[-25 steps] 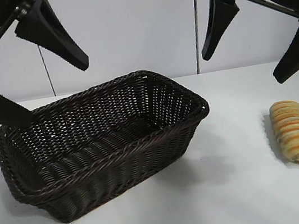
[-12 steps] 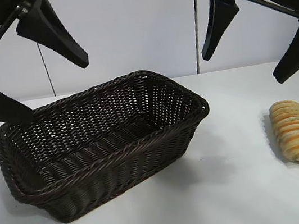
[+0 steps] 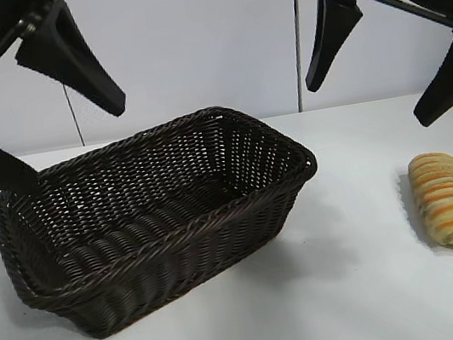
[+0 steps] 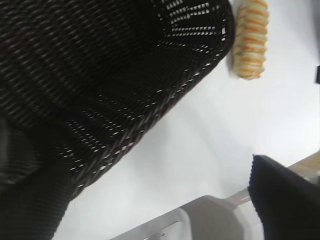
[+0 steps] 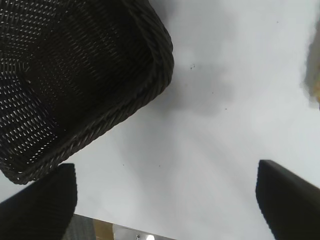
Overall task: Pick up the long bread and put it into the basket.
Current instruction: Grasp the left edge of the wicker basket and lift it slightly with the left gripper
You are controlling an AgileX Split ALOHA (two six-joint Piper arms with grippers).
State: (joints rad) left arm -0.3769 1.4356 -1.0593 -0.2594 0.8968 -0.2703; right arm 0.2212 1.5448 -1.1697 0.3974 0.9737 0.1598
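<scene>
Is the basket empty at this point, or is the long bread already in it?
Empty. The basket shows only bare weave inside; the long bread lies on the table to its right, untouched.

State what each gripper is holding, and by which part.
Nothing is held. The left gripper hangs open above the basket, the right gripper open and raised above the table; the bread lies untouched on the table.

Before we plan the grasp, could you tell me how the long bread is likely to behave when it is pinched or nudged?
The long bread lies flat on the table, so it should not tip. Its rounded, oblong body might roll sideways if nudged across its length. The ridged crust probably gives some grip, and it looks light and possibly squashable.
</scene>
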